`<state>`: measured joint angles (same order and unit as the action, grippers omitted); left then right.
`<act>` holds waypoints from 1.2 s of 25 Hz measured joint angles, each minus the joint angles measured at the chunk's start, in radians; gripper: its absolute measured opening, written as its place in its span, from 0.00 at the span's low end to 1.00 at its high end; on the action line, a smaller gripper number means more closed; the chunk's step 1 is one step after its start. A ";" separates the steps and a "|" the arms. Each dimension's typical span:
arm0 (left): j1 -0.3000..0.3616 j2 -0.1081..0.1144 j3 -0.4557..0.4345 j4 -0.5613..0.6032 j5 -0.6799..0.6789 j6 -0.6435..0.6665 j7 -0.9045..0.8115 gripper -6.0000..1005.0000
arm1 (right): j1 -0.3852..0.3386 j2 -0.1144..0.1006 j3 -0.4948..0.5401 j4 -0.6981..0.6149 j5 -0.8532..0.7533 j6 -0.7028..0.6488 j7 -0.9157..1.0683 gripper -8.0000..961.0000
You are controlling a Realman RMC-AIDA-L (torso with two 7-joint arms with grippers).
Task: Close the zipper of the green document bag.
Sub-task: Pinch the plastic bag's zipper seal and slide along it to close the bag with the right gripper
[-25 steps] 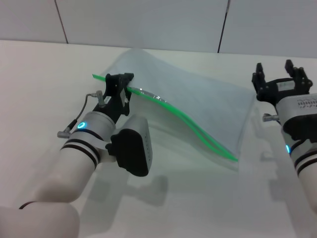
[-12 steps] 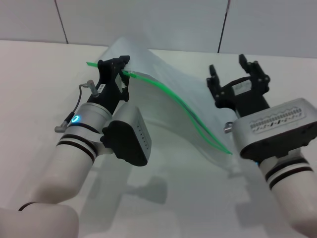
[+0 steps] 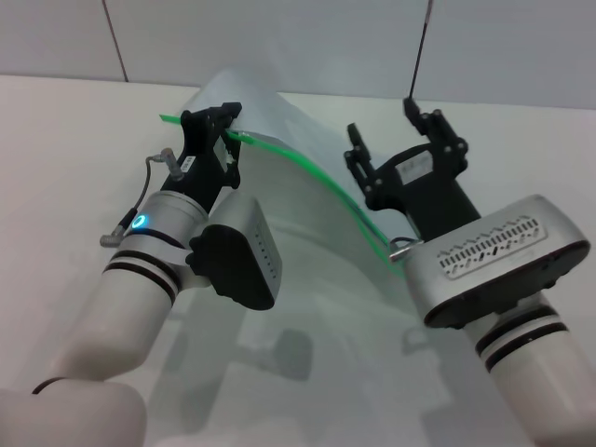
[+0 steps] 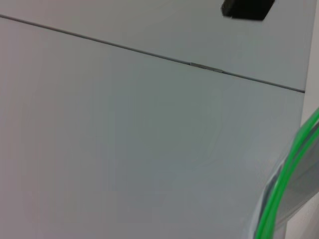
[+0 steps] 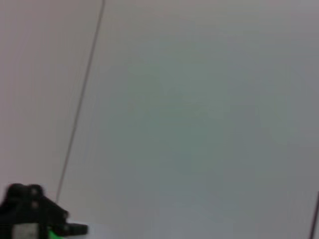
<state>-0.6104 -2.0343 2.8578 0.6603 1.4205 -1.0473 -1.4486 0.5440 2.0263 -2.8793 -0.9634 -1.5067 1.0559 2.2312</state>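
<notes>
1. A white worktop [image 3: 56, 140] meets a pale panelled wall [image 3: 279, 42] with thin dark seams; nothing else stands on the surface
2. The green document bag [image 3: 279, 149] lies around the middle of the head view, its far-left end lifted off the worktop, the translucent sheet billowing up toward 12 o'clock
3. The zipper [image 3: 321, 186] runs as a bright green strip from about 10 o'clock down toward 4 o'clock, sagging in a curve; it also shows as a green arc in the left wrist view [image 4: 281, 184]
4. The left gripper [image 3: 219, 140] sits at 10 o'clock of the bag, its fingers pressed together on the zipper's end and holding that corner raised
5. The right gripper [image 3: 405, 149] hovers at about 2 o'clock of the view, by the bag's right end, its fingers spread wide and gripping nothing
6. I judge the step in hand to be the approach: one end is anchored and the free gripper is lining up on the strip
7. The slider tab cannot be picked out, so its place is uncertain
8. The next move calls for lowering the spread fingers onto the slider, pinching it, then drawing it along the strip while the left end stays taut
9. No brand or readable writing shows; only small white labels on the grippers and ribbed vent markings on the wrist housings
</notes>
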 joint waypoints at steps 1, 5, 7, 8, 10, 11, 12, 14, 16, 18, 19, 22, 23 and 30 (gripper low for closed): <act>0.000 0.000 0.000 -0.001 0.000 -0.001 0.000 0.06 | 0.000 0.000 0.000 -0.003 -0.015 -0.012 0.000 0.69; -0.002 0.000 0.000 -0.002 0.019 -0.009 0.000 0.06 | -0.001 -0.002 0.001 -0.007 -0.070 -0.066 0.003 0.69; -0.001 0.000 -0.001 -0.002 0.042 -0.016 -0.002 0.06 | 0.002 -0.002 0.001 -0.005 -0.087 -0.092 0.004 0.69; -0.001 0.000 -0.002 -0.002 0.047 -0.016 -0.002 0.06 | 0.003 -0.002 0.001 -0.003 -0.093 -0.101 0.005 0.69; -0.001 0.000 -0.002 -0.002 0.054 -0.016 0.000 0.06 | 0.006 -0.002 0.002 -0.001 -0.098 -0.110 0.007 0.69; -0.001 0.000 -0.001 -0.002 0.058 -0.016 0.001 0.06 | 0.008 -0.002 0.002 -0.001 -0.102 -0.114 0.007 0.69; 0.000 0.000 -0.001 -0.002 0.067 -0.017 0.002 0.06 | 0.008 -0.002 0.002 0.000 -0.105 -0.116 0.007 0.69; 0.003 -0.001 -0.001 -0.002 0.082 -0.017 0.003 0.06 | 0.009 -0.002 0.002 0.001 -0.115 -0.122 0.008 0.69; 0.005 -0.001 -0.001 -0.001 0.095 -0.017 0.005 0.06 | 0.011 -0.002 0.002 0.002 -0.123 -0.134 0.008 0.69; 0.007 -0.002 0.000 0.002 0.102 -0.017 0.006 0.06 | 0.014 -0.001 0.002 0.003 -0.127 -0.144 0.008 0.69; 0.007 -0.003 0.000 0.003 0.104 -0.017 0.007 0.06 | 0.014 -0.002 0.002 0.003 -0.129 -0.145 0.007 0.69; 0.007 -0.003 0.000 0.004 0.107 -0.017 0.008 0.06 | 0.016 -0.001 0.002 0.004 -0.142 -0.155 0.008 0.69; 0.007 -0.003 0.000 0.004 0.112 -0.017 0.009 0.06 | 0.017 -0.001 0.002 0.004 -0.148 -0.161 0.008 0.69; 0.011 -0.004 0.000 0.011 0.154 -0.020 0.010 0.06 | 0.025 -0.002 0.002 0.013 -0.153 -0.180 0.003 0.69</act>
<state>-0.5997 -2.0386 2.8579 0.6715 1.5744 -1.0674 -1.4389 0.5692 2.0248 -2.8776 -0.9502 -1.6596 0.8760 2.2340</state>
